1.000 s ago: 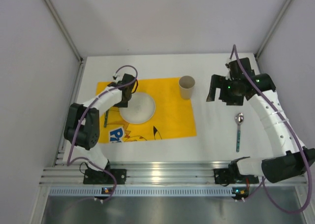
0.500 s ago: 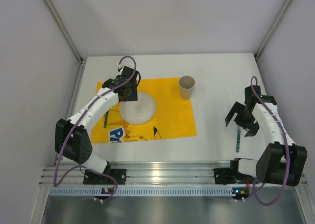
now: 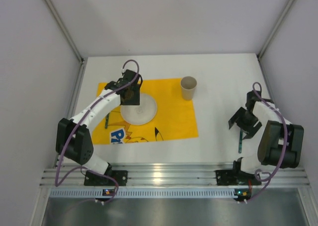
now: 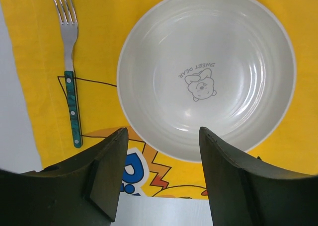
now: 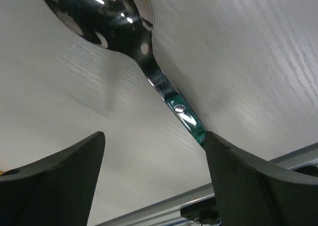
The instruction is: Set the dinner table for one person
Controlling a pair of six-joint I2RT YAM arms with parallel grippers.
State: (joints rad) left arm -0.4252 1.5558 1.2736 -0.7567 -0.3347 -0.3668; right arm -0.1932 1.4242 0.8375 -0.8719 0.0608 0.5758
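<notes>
The white dinner table holds a yellow printed mat. On the mat lie a white plate and a green-handled fork left of it. A paper cup stands at the mat's far right corner. A green-handled spoon lies on the bare table at the right. My left gripper is open and empty above the plate's far left edge; its wrist view shows the plate and fork. My right gripper is open, low over the spoon, whose handle runs toward the right finger.
Aluminium rails run along the near edge, also seen in the right wrist view. Grey walls close in the left, back and right sides. Bare white tabletop lies between the mat and the spoon.
My right arm has swung from the far right corner down and toward me, and its open gripper now sits over the spoon. My left gripper has shifted slightly right over the plate's edge.
</notes>
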